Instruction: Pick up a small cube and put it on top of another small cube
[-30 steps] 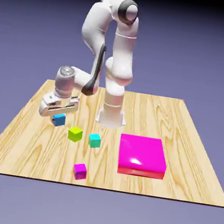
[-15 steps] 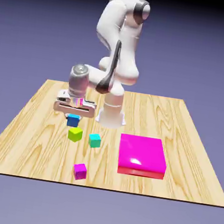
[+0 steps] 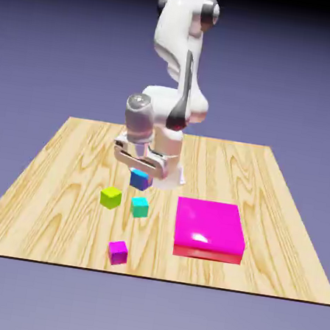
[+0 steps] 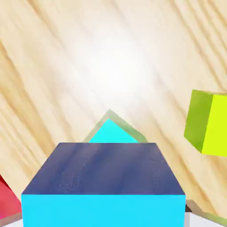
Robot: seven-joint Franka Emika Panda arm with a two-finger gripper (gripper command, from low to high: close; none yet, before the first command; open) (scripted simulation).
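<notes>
Small plain blue cube (image 3: 140,180) is held betw. the two-finger gripper's (image 3: 138,177) closed fingertips, above tbl. & apparently near/over small teal cube (image 3: 140,207); for a good stack, edges should be squared w/ teal's, cube centred, then lowered gently before release.

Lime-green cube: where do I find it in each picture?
Exterior view: the lime-green cube sits left of centre.
Hand view: at the right edge, just below mid-height, partly cut off.
Shared landmark: the teal cube, beside it in the exterior view, peeking past the blue cube in the hand view.
</notes>
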